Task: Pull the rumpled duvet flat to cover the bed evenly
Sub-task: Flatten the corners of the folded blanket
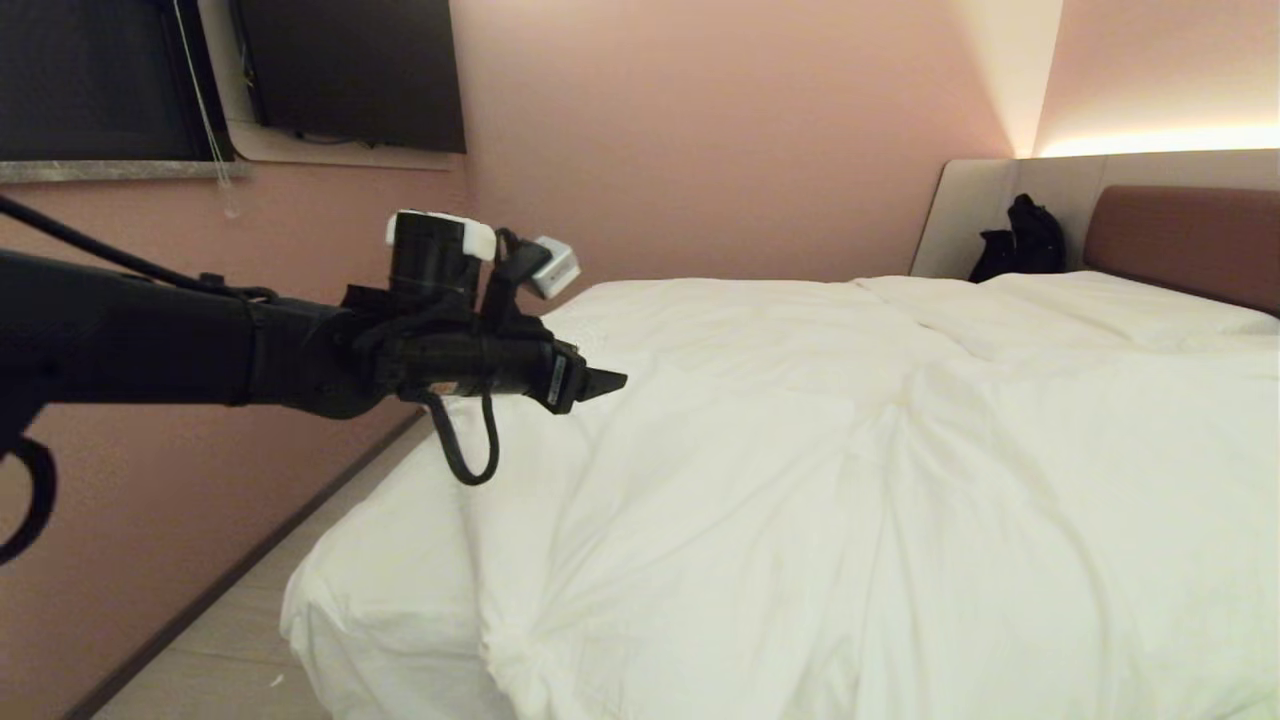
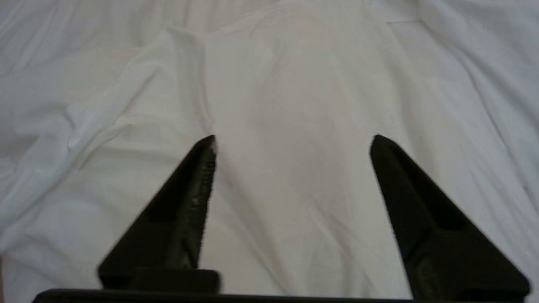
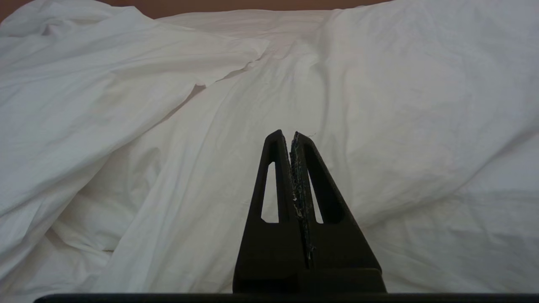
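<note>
The puffy white duvet [image 1: 850,480] lies wrinkled over the bed [image 1: 1180,235], reaching up toward the headboard. At the near left corner the sheeted mattress [image 1: 380,590] shows beside the duvet's edge. My left gripper [image 1: 610,380] reaches level from the left, above the duvet's left edge. In the left wrist view the left gripper [image 2: 293,141] is open, with only creased duvet [image 2: 294,84] beyond the fingers and nothing between them. My right gripper [image 3: 288,134] is shut on nothing and faces folds of duvet [image 3: 400,105]; it is outside the head view.
A pink wall runs close along the bed's left side, leaving a narrow strip of floor [image 1: 220,640]. A dark screen [image 1: 350,70] hangs on that wall. A black bag [image 1: 1020,240] sits by the headboard at the far end.
</note>
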`<state>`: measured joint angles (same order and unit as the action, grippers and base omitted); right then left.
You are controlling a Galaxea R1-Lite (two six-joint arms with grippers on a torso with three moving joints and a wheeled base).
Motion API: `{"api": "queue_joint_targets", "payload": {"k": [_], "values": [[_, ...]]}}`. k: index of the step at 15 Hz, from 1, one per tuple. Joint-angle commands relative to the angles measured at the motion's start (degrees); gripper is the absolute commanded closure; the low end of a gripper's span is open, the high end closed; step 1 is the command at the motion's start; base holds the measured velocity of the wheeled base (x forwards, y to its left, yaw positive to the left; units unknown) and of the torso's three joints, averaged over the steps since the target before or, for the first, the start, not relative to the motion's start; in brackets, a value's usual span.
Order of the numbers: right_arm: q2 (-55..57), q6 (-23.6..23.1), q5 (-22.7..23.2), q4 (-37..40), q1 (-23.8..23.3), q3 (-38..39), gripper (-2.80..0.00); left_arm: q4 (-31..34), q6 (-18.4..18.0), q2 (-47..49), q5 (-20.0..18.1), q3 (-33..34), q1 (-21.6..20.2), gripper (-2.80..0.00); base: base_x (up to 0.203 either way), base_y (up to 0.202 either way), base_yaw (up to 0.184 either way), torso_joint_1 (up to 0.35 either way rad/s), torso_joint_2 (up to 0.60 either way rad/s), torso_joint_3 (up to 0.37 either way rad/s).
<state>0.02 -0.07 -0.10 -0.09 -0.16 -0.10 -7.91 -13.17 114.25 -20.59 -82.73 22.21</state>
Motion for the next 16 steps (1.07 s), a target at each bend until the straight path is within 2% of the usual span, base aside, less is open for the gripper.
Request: {"api": "queue_joint_targets", "payload": {"k": [1, 4, 6, 9, 11, 16], "values": [[-0.02, -0.01, 0.01, -0.02, 0.0, 0.01, 0.0, 0.24, -0.1, 6.29, -0.15, -4.51, 0.21, 0.0, 0.0, 0.0, 0.0, 0.0, 0.0, 0.0], [-0.02, -0.01, 0.01, 0.0, 0.04, 0.01, 0.0, 0.6, -0.13, 14.55, 0.87, -13.58, 0.69, 0.0, 0.0, 0.0, 0.0, 0.0, 0.0, 0.0], [-0.02, -0.01, 0.01, -0.09, 0.07, 0.01, 0.0, 1.09, -0.05, 19.25, 3.45, -19.06, 1.03, 0.0, 0.0, 0.0, 0.0, 0.0, 0.0, 0.0], [-0.02, -0.06, 0.01, 0.0, 0.07, 0.01, 0.0, 6.26, 0.29, 26.33, 8.07, -28.19, 1.26, 0.0, 0.0, 0.0, 0.0, 0.0, 0.0, 0.0], [-0.02, -0.01, 0.01, -0.09, 0.07, 0.01, 0.0, 8.72, 0.25, 28.55, 9.15, -29.25, 2.1, 0.0, 0.0, 0.0, 0.0, 0.0, 0.0, 0.0], [-0.02, -0.01, 0.01, -0.07, 0.0, 0.01, 0.0, 8.87, -0.35, 30.33, 9.16, -29.1, 4.12, 0.0, 0.0, 0.0, 0.0, 0.0, 0.0, 0.0]]}}
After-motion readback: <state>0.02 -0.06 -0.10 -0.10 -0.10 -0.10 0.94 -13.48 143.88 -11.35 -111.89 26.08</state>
